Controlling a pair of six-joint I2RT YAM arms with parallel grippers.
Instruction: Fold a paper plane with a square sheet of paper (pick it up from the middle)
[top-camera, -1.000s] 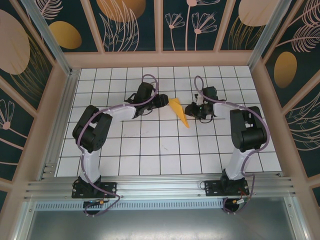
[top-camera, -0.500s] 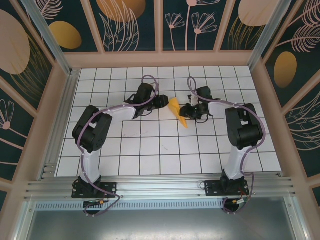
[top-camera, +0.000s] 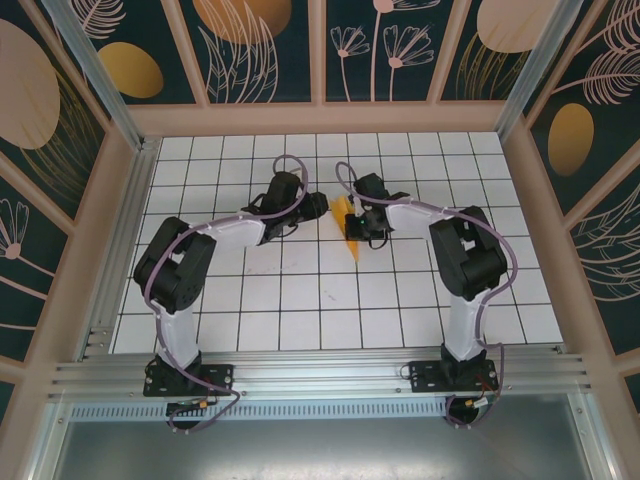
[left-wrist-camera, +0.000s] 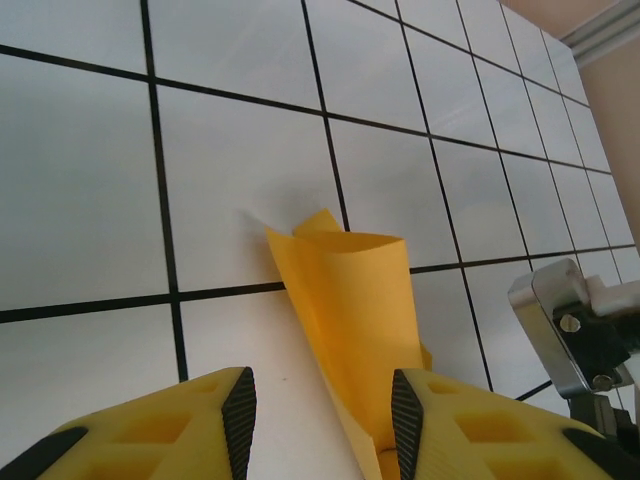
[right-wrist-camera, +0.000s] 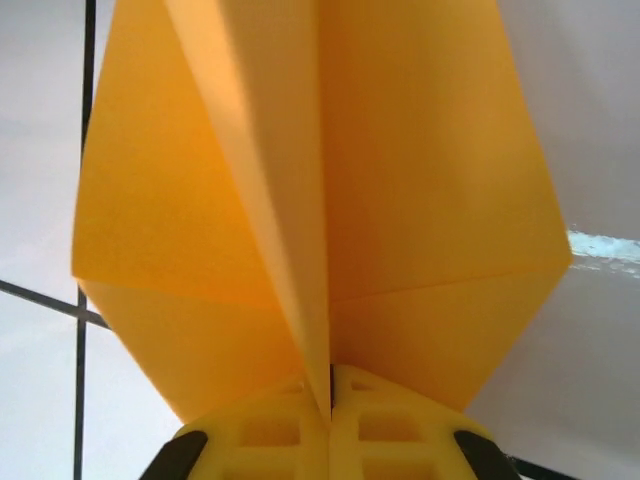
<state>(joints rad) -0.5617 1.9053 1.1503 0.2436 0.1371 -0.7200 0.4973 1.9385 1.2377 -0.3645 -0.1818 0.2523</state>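
You look down on a white tiled counter (top-camera: 300, 300) ruled with a black grid, evenly lit, its tiles carrying a soft sheen. Around it stand dark teal wall panels (top-camera: 255, 60) printed with peach leaves and gold ovals, set in pale wooden framing (top-camera: 316, 50). Silver aluminium posts (top-camera: 95, 75) rise at the back corners. Ribbed aluminium rails (top-camera: 320, 372) cross your near edge, above a grey metal sheet (top-camera: 320, 450).

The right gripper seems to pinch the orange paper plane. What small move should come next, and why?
Probably lift the right gripper slightly: its jaws are shut on the centre ridge of the paper plane, while the left gripper stands open, so nothing else seems to hold it.
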